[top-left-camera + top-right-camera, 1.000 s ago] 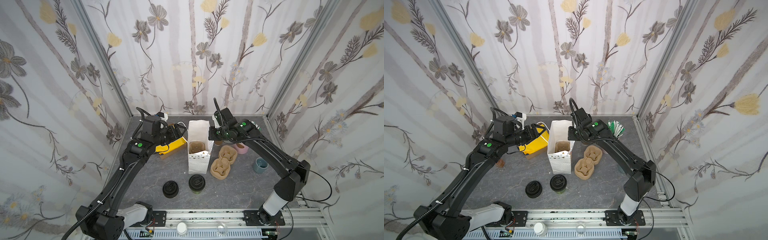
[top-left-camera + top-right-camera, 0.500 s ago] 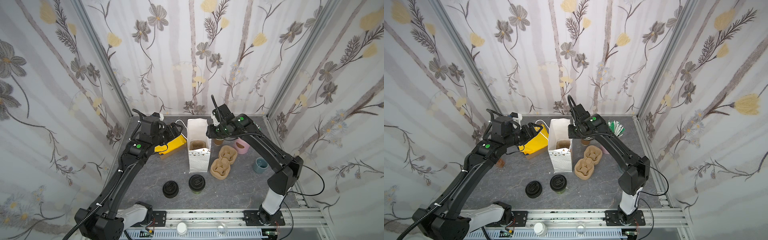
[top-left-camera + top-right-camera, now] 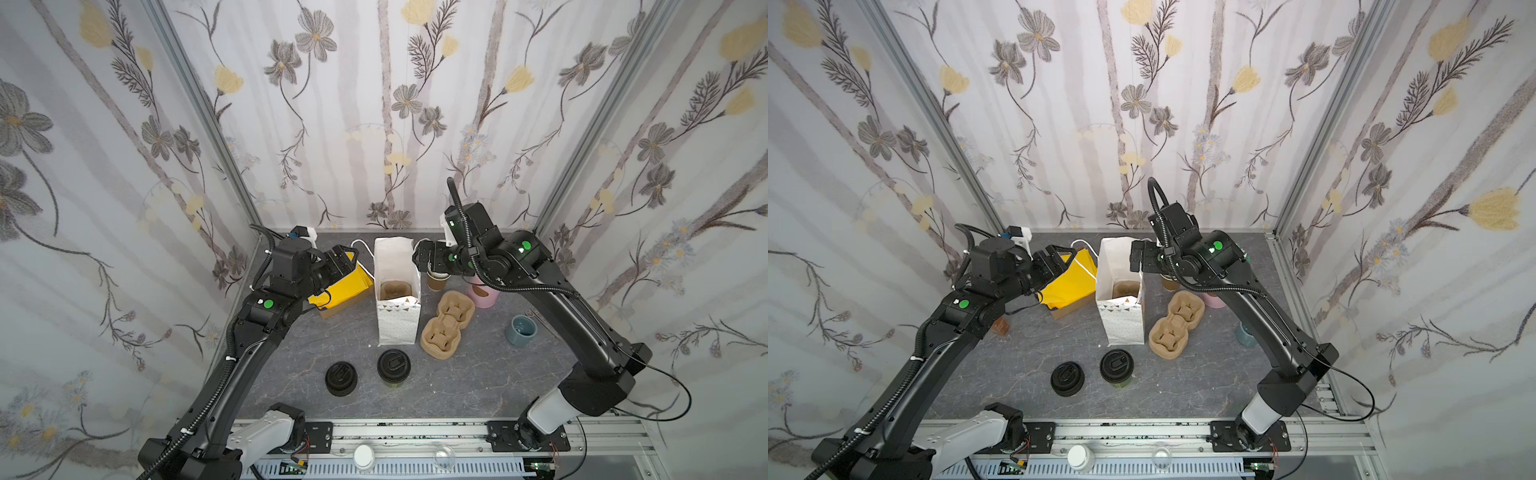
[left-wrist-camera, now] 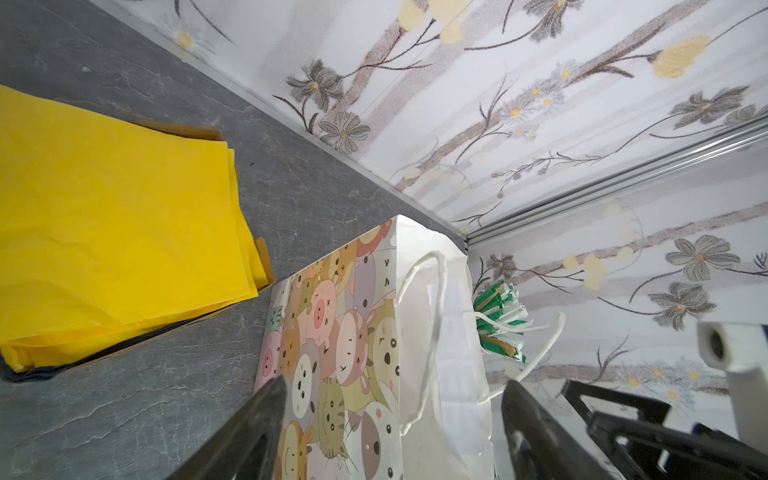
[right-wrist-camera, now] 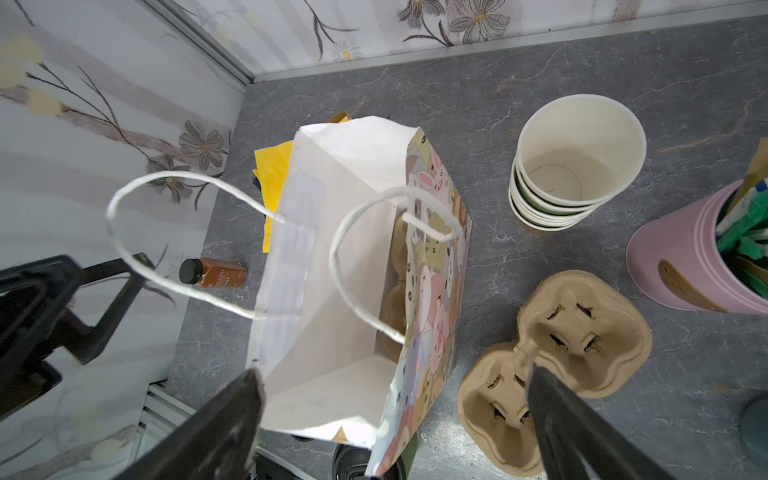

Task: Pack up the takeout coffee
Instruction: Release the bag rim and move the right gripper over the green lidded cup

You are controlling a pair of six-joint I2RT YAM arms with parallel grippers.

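Table: grey marbled top that carries everything listed below.
Paper bag: white inside with cartoon animals printed outside. It stands upright near the middle with its mouth open and its white cord handles loose.
Yellow sheets: a stack in a shallow cardboard tray, left of the bag.
Left gripper: jaws spread with nothing between them. It hangs over the yellow sheets, pointed at the bag and apart from it.
Right gripper: jaws spread wide and empty, at the bag's far right top corner. Whether it touches the rim is not clear.
Pulp carrier: two-cup tray lying empty on the table, just right of the bag.
Second carrier: sits at the bottom inside the bag.
Pink canister: holds green and white sachets, right of the cup stack.
Cup stack: lidless cups with cream insides, behind the pulp carrier.
Takeout coffee: lidded and upright on the table in front of the bag. It is outside the bag and well apart from both grippers.
Lid stack: black lids, just left of the coffee.
Blue-grey cup: near the right arm.
Brown bottle: lies on its side by the left wall.
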